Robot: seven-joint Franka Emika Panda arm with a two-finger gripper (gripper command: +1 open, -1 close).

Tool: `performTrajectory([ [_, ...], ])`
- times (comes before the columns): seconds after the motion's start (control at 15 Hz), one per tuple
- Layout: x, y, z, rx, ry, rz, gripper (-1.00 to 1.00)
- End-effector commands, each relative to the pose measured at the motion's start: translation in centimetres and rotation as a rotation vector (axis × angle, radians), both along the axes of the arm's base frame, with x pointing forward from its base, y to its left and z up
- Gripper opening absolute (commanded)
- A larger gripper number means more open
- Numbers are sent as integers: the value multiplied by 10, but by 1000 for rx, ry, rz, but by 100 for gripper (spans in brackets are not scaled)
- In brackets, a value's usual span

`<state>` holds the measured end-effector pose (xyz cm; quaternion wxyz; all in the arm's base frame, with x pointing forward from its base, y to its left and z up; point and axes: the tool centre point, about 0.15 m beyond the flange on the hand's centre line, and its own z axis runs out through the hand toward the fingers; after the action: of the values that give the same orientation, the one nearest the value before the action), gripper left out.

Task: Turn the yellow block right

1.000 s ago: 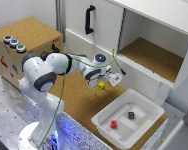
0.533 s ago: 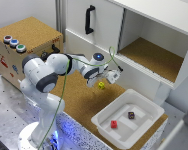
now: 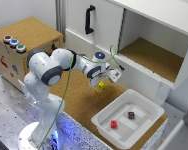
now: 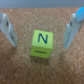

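Note:
The yellow block (image 3: 101,85) is a tiny bright yellow cube resting on the cork tabletop (image 3: 84,102), just below my gripper (image 3: 100,80). In the wrist view the yellow block (image 4: 42,44) shows a dark letter N on its top face. My gripper (image 4: 39,44) is open there. One finger (image 4: 7,29) stands on each side of the block, with a gap between each finger and the block. Nothing is held.
A white tray (image 3: 146,107) at the exterior view's lower right holds a small red cube (image 3: 114,124) and a dark maroon cube (image 3: 131,115). A white cabinet with a black handle (image 3: 88,20) and an open compartment (image 3: 149,55) stands behind. A cork box with buttons (image 3: 14,42) is at the left.

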<state>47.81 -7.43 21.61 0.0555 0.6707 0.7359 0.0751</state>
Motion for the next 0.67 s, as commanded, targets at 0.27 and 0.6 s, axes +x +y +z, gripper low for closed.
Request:
performTrajectory([
  [0.27,13,-7,-7,85,104,-32,-100],
  [0.6,0,-17,-1,64,111,-33,-100],
])
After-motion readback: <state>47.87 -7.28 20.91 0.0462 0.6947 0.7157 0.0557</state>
